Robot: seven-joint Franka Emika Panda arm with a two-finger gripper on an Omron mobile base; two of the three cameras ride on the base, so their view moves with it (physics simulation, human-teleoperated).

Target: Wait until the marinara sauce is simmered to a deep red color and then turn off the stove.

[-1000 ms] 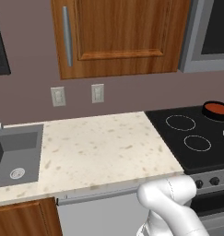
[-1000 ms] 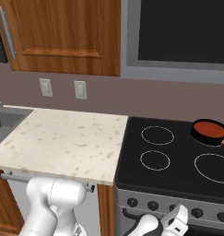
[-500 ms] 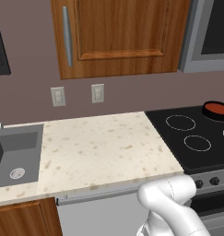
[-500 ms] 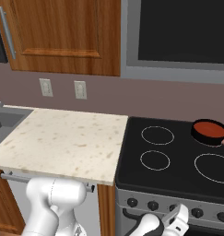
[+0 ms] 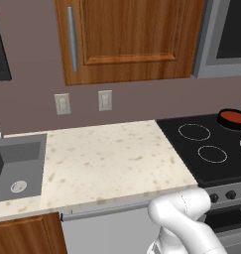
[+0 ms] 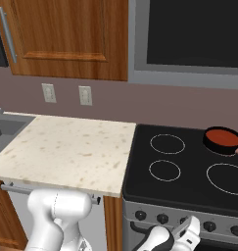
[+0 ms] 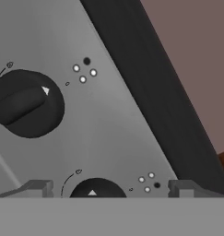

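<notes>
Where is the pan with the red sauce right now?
The marinara sauce sits in its small black pan on the back right burner of the stove, behind the big front ring, below the microwave.

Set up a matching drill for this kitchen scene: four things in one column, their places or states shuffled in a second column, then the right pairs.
Things:
1. marinara sauce
2. sink
3. gripper
4. wall outlets

Places or states:
A. open, jaws on either side of a stove knob
B. on the wall above the counter
C. set into the counter at its far left
D. in a small black pan on a back burner

Pairs: 1-D, 2-C, 3-A, 4-B
</notes>
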